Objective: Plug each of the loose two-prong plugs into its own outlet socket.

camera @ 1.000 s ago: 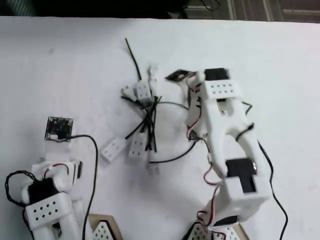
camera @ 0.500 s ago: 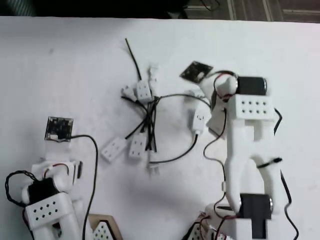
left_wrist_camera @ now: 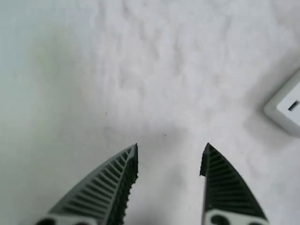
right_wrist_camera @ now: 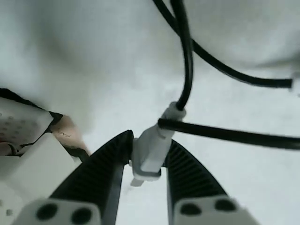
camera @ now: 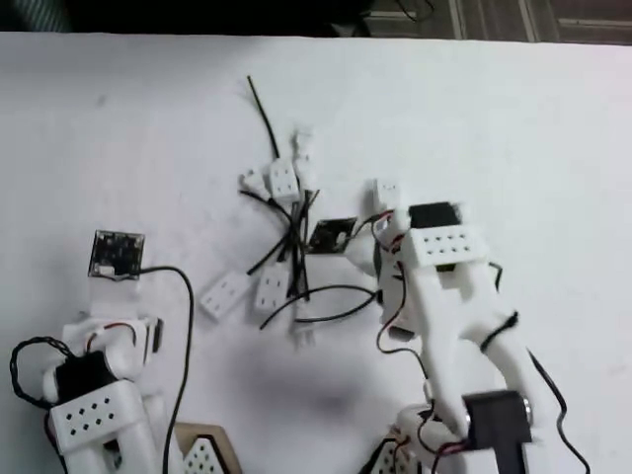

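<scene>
The right gripper was clenched on a white plug, one jaw on each side of its body. In the right wrist view the plug's black cord ran away from it, and a second cord lay across just at the plug's neck. I judged this the main risk: the crossing cord could catch on the plug during carrying and drag other pieces with it. The prongs were not clear to see, so I could not tell whether the plug sat straight in the grip. A tilted plug may miss the slots.

In the left wrist view the left gripper was released, with jaws apart over the bare table and nothing between them. The corner of a white block with a slot lay near it. Nothing held this block down, so a push could slide it away.

In the high view the right arm stood just beside the cord bundle, on the side away from the left arm. The inner socket touched the bundle, and the outer socket lay just beside it, toward the left arm. To reach them the plug must cross the bundle, and there the tangle could pull the cord tight.
</scene>
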### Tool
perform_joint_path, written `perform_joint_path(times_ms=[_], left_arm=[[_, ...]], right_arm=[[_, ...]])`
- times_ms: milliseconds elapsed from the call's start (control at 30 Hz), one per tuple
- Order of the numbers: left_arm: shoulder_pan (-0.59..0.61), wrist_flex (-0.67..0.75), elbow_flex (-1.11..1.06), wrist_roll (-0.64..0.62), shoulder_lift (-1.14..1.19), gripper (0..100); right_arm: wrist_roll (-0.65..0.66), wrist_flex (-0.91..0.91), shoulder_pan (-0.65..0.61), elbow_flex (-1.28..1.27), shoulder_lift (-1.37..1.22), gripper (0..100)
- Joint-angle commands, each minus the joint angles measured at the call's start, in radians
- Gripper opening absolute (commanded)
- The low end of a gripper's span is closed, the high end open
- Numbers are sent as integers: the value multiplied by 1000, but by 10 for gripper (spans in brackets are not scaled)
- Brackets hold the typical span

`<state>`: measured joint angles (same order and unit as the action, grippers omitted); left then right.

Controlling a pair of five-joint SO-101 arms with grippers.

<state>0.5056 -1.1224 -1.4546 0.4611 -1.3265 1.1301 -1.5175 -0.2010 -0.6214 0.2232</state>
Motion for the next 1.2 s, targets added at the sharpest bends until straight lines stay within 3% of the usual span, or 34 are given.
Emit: perform_joint_path(times_ms=[0,100,333,633,900,1167], left_arm=[[5,17,2,9,-13,226],[5,17,2,9,-13,226],[5,17,2,9,-13,226],[5,17,2,9,-13,227],[5,17,2,9,-13,227],[5,17,2,9,-13,227]], right_arm=[[8,31,-36,-8,-62,18],[6,30,-56,-8,-128,28],[-44,4,-143,-3,-197,225],[-100,15,-262,0,-202,223],[-95,62,-166,61,-202,223],[-94,67,-160,58,-203,222]])
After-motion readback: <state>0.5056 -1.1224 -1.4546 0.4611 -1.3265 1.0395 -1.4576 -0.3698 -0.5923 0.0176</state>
